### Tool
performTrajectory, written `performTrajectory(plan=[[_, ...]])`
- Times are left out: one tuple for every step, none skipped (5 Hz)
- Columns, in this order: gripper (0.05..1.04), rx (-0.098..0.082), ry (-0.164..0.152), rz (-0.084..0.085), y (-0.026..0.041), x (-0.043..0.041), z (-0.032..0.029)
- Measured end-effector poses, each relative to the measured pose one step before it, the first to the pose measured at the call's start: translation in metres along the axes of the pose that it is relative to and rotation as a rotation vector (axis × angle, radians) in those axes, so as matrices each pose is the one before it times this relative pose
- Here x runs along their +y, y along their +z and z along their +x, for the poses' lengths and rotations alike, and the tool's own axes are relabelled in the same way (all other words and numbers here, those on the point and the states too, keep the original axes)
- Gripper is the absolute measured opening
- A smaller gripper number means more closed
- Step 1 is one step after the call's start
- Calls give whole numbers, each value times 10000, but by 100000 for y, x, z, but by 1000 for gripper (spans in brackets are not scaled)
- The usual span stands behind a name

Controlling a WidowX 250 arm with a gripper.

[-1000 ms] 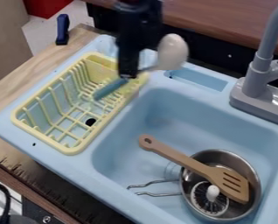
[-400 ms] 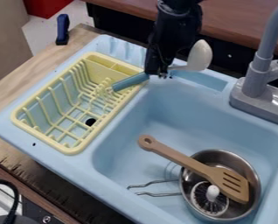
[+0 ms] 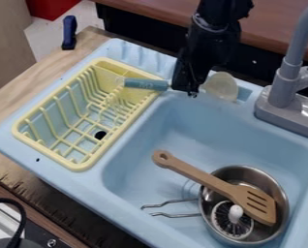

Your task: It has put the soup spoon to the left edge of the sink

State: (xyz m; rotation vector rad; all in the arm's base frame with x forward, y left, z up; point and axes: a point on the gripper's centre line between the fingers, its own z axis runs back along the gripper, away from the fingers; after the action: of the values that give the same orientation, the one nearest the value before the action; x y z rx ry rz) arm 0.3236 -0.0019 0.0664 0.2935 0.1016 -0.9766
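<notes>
My gripper (image 3: 185, 92) hangs over the back left corner of the sink (image 3: 202, 121), shut on the soup spoon (image 3: 146, 85) at its middle. The spoon's blue handle points left over the back right part of the yellow dish rack. Its pale bowl shows to the right of the gripper, above the back rim. The gripper hides the stretch between handle and bowl.
The yellow rack (image 3: 86, 166) stands left of the basin. In the basin's front right lie a metal pot (image 3: 283, 191) and a wooden spatula (image 3: 208, 180). A grey faucet (image 3: 283, 87) rises at the back right.
The gripper has moved right from above the rack with the spoon in it. The spoon has turned, its handle now nearly level across the view and its bowl lower than before.
</notes>
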Motion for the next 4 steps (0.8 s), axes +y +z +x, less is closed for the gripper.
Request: performTrajectory(plan=[[54, -102, -73, 24, 479, 347, 243], [54, -98, 9, -169, 84, 189, -166], [70, -118, 54, -58, 194, 223, 45], [204, -293, 11, -418, -332, -483, -3]])
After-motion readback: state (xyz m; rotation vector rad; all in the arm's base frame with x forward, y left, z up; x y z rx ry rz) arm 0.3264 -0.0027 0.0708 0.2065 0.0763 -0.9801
